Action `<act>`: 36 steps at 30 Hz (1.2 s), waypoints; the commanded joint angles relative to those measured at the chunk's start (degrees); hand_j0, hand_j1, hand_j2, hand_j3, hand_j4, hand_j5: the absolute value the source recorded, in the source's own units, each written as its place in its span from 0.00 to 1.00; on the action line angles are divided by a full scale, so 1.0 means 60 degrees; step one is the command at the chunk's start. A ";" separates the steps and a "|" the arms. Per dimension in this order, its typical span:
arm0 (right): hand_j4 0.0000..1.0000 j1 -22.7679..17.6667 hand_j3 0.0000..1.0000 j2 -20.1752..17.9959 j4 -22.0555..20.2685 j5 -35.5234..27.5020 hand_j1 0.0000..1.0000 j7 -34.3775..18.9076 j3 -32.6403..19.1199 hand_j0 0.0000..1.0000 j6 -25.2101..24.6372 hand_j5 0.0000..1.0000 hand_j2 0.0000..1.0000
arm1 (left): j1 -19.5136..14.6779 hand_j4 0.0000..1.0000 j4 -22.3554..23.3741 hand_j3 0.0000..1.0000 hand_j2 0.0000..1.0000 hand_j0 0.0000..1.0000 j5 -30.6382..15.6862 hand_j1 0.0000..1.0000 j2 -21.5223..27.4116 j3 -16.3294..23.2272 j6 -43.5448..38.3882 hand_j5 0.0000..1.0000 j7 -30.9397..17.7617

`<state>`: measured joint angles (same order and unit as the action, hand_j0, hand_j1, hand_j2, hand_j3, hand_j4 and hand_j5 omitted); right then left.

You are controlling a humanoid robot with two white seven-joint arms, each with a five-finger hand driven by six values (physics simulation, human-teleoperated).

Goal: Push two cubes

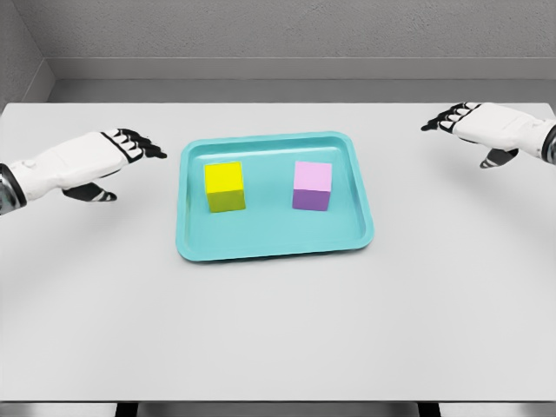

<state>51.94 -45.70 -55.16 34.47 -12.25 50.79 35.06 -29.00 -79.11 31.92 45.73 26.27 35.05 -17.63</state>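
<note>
Worktop point(278, 339): spreading flat, matte and pale grey across the near field.
Tray point(271, 246): lying at the worktop's middle; teal, shallow, smooth, with rounded corners and a raised rim.
Yellow cube point(224, 186): sitting on the tray's left half, sharp-edged, plain-faced, apart from its neighbour.
Purple cube point(312, 185): sitting on the tray's right half, pink on top, deeper violet in front.
Left robot hand point(104, 161): hovering left of the tray, white shell, dark fingers stretched out, holding nothing.
Right robot hand point(473, 126): hovering well right of the tray, further back, fingers likewise extended, gripping nothing.
</note>
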 commanded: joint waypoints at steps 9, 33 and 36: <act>1.00 -0.0073 1.00 0.0337 -0.0254 -0.0282 1.00 0.0006 -0.0158 1.00 -0.0011 1.00 1.00 | -0.0425 0.70 0.1055 0.70 0.70 0.70 0.0143 0.70 -0.0620 0.0881 -0.0009 0.70 0.0023; 0.11 0.0586 0.11 0.0717 -0.1910 -0.1454 0.11 -0.2572 0.1892 0.11 -0.0011 0.11 0.11 | -0.0747 0.68 0.0836 0.68 0.68 0.68 -0.0208 0.68 -0.0825 0.0852 -0.0009 0.68 0.0082; 0.11 0.0732 0.11 0.1098 -0.1910 -0.1454 0.11 -0.2909 0.2112 0.11 -0.0011 0.11 0.11 | -0.0396 0.68 0.0308 0.68 0.68 0.68 -0.0530 0.68 -0.0122 0.0778 -0.0009 0.68 0.0141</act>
<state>56.87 -40.44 -66.42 26.02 -27.81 62.69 35.10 -31.20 -75.26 30.49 43.09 31.24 35.10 -17.00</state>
